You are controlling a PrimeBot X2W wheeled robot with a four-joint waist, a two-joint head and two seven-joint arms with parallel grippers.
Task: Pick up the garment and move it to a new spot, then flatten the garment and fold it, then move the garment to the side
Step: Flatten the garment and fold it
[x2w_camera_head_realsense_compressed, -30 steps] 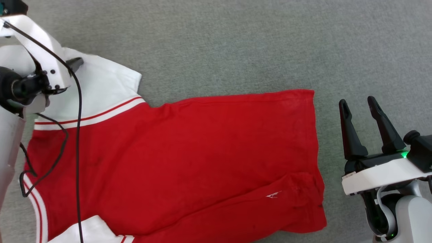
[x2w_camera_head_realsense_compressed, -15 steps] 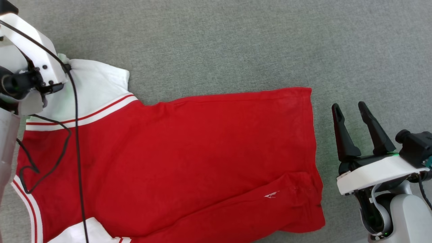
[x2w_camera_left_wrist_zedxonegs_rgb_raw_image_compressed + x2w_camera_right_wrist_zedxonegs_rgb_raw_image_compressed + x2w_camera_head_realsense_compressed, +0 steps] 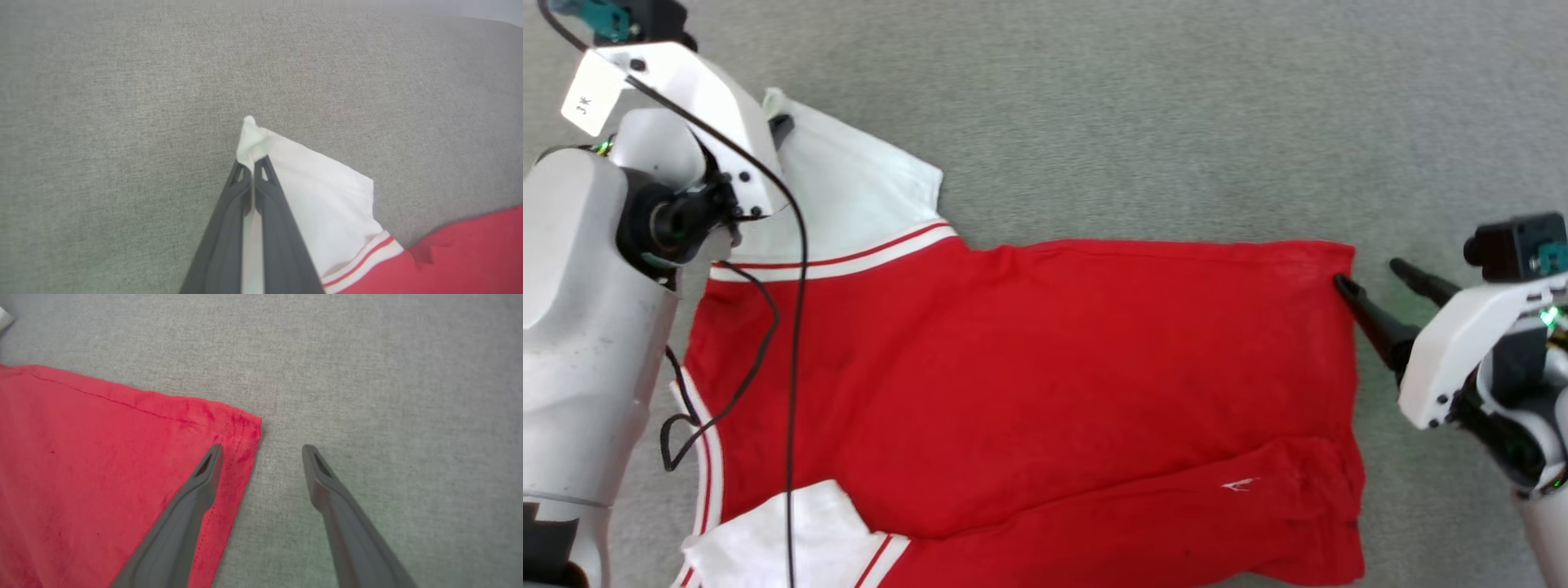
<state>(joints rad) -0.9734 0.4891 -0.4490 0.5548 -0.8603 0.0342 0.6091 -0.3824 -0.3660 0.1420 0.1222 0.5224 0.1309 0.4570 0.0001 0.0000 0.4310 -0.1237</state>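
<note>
Head view: the garment (image 3: 1045,384) lies lengthwise, left to right, on the carpet (image 3: 1176,122); left wrist view: the left gripper (image 3: 253,163) is clamped on its white sleeve tip (image 3: 251,139); right wrist view: the right gripper (image 3: 263,448), spread wide and empty, straddles its hem corner (image 3: 245,428).

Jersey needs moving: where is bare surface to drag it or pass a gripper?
Bare grey surface spans the far side of the garment, plus a strip past its hem around the open right gripper. Crowded at the white sleeve, pinched by the left gripper.
</note>
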